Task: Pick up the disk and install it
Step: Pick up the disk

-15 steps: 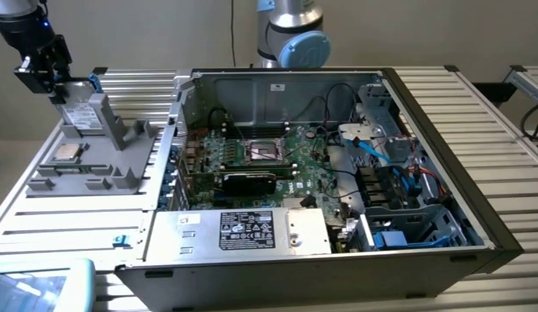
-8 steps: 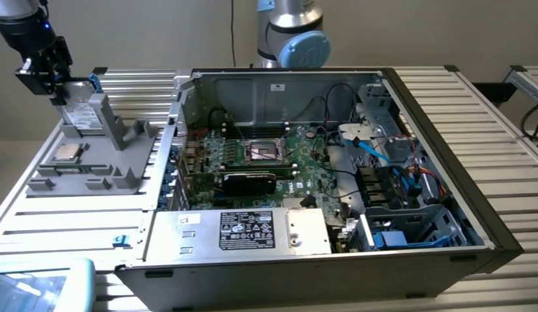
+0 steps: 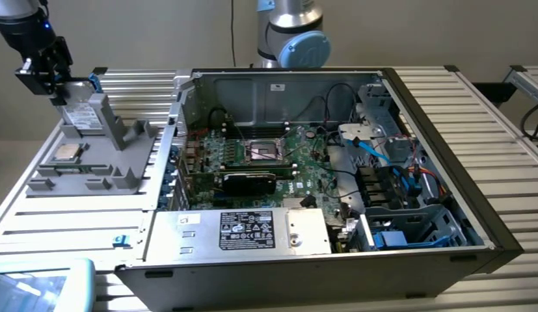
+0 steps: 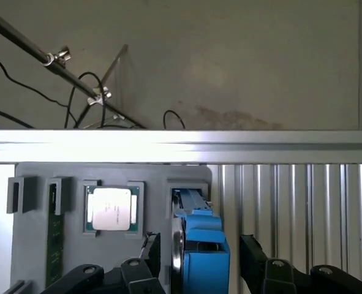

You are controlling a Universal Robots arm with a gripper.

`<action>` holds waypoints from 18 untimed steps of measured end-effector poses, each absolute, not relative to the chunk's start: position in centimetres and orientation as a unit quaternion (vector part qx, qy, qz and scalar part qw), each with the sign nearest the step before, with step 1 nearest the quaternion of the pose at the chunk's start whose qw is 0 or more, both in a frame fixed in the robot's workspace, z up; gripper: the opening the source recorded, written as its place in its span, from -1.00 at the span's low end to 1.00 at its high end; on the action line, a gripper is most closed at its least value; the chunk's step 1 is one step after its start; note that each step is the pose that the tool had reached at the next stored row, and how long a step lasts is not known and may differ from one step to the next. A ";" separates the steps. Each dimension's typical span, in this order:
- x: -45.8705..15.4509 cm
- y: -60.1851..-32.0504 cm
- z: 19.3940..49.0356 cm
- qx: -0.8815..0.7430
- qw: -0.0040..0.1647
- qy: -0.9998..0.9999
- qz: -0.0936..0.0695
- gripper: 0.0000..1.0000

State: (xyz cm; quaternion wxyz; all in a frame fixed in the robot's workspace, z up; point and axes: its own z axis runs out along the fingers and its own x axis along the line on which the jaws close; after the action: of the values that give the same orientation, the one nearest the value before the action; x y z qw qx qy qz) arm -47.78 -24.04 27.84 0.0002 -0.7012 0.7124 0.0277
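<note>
At the far end of the grey holder (image 3: 121,140), on the exterior view's left, the hand (image 3: 60,96) is seen lowered over the disk (image 3: 80,117). The disk is stood upright on its edge in a slot of the holder, with its white label turned outward and its blue carrier showing along the upper edge. In the wrist view the hand (image 4: 199,263) is spread wide, with one black finger (image 4: 151,254) set on each side of the disk (image 4: 202,245). A narrow gap is left at the blue side; at the other side, contact cannot be told. Lodged in the holder beside the disk is a square processor chip (image 4: 111,208), and beyond it a green memory stick (image 4: 54,236). To the holder's right in the exterior view, an open computer case (image 3: 435,130) is laid on the slatted table (image 3: 503,182).
</note>
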 end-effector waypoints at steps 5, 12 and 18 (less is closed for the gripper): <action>-47.8 -23.9 27.9 -0.699 0.001 0.715 0.021 0.26; -47.8 -23.8 27.9 -0.693 0.004 0.720 0.021 0.26; -47.8 -23.8 27.9 -0.693 0.006 0.721 0.025 0.26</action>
State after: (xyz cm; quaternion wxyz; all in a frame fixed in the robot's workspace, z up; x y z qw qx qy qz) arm -47.82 -23.82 27.88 0.0064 -0.6927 0.7208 0.0249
